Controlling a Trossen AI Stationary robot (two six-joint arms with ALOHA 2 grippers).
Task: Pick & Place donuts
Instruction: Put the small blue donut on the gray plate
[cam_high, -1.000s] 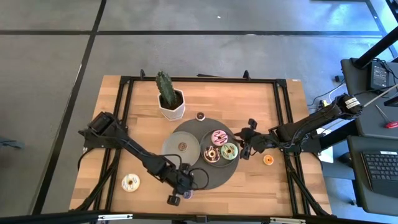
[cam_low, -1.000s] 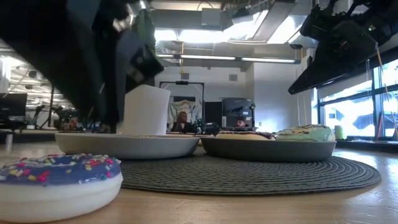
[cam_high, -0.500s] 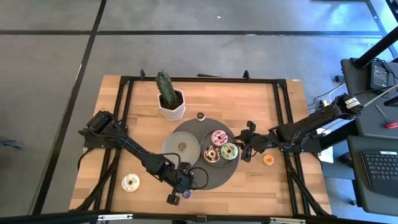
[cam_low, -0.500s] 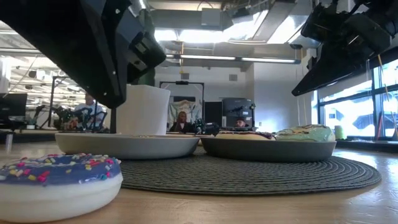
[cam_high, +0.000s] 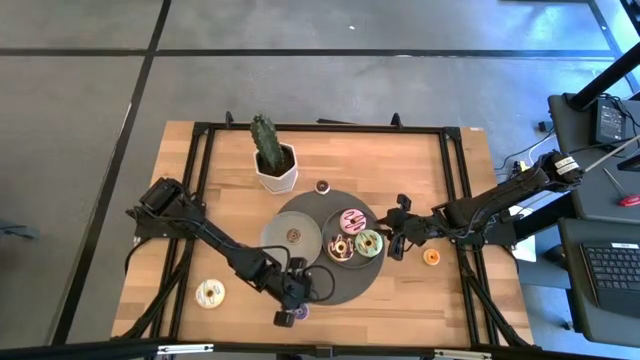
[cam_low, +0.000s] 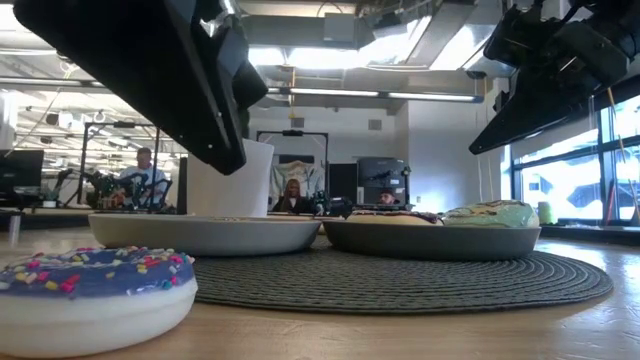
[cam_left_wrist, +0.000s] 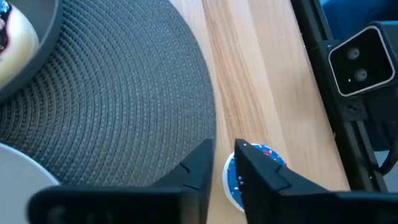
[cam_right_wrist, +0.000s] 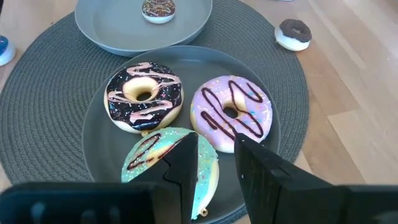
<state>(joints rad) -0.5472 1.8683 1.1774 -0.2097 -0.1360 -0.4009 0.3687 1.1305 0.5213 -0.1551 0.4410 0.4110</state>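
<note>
Hovering with fingers slightly parted and empty, the left gripper (cam_high: 291, 312) nears a blue-iced donut (cam_high: 301, 312), while three donuts (cam_right_wrist: 186, 118) fill the darker plate (cam_right_wrist: 99, 149) under the narrowly open right gripper (cam_high: 396, 240).

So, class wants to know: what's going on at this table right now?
A two-armed robot is sorting toy donuts. The left gripper hangs over a small blue-iced donut on the wood beside the round grey mat, fingers slightly apart, not gripping it. The right gripper hovers at the darker plate, which holds three donuts: green, pink and brown. The lighter plate holds one tiny donut. Others lie loose on the table.
</note>
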